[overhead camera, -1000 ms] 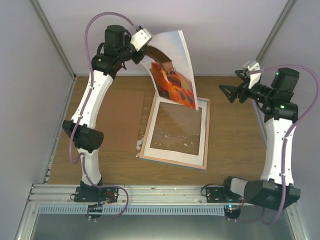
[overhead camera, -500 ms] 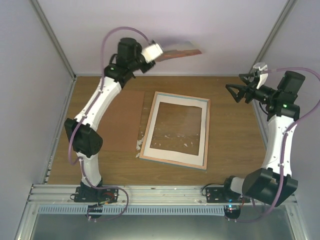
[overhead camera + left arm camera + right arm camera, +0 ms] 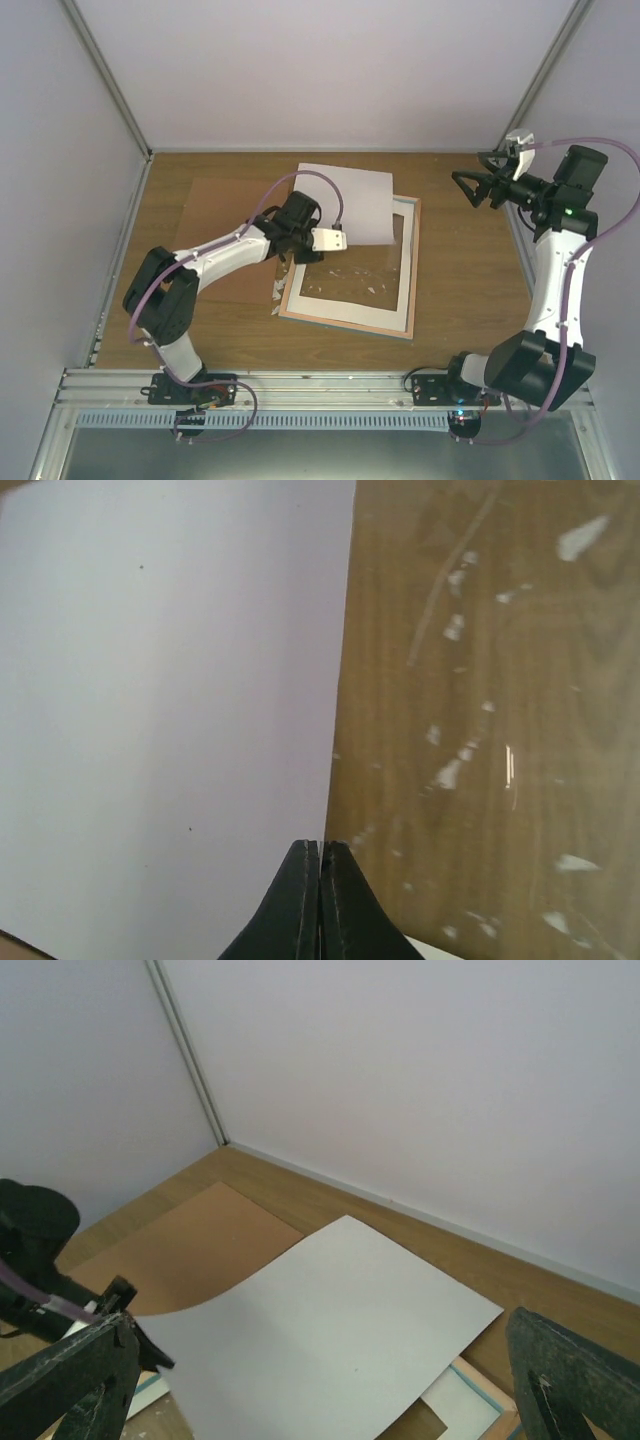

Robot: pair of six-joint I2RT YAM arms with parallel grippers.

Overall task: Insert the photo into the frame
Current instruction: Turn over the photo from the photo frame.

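Observation:
The photo (image 3: 347, 203) lies white back up, its balloon print hidden, over the far left part of the frame (image 3: 412, 262). The frame lies flat with a cream mat and smeared glass facing up. My left gripper (image 3: 348, 242) is low over the frame and shut on the photo's near edge. In the left wrist view the shut gripper (image 3: 320, 848) pinches the edge of the white sheet (image 3: 170, 710), with glass (image 3: 490, 710) to the right. My right gripper (image 3: 478, 186) is open and empty, raised beyond the frame's far right corner. Its view shows the photo (image 3: 320, 1350).
A brown fibreboard panel (image 3: 222, 238) lies flat left of the frame, partly under my left arm; it also shows in the right wrist view (image 3: 190, 1245). White scraps (image 3: 278, 290) lie at the frame's left edge. Walls close the back and sides.
My left arm has swung down from high at the back and brought the photo, face down, over the frame's far part, its near edge still held up. My right arm has hardly moved.

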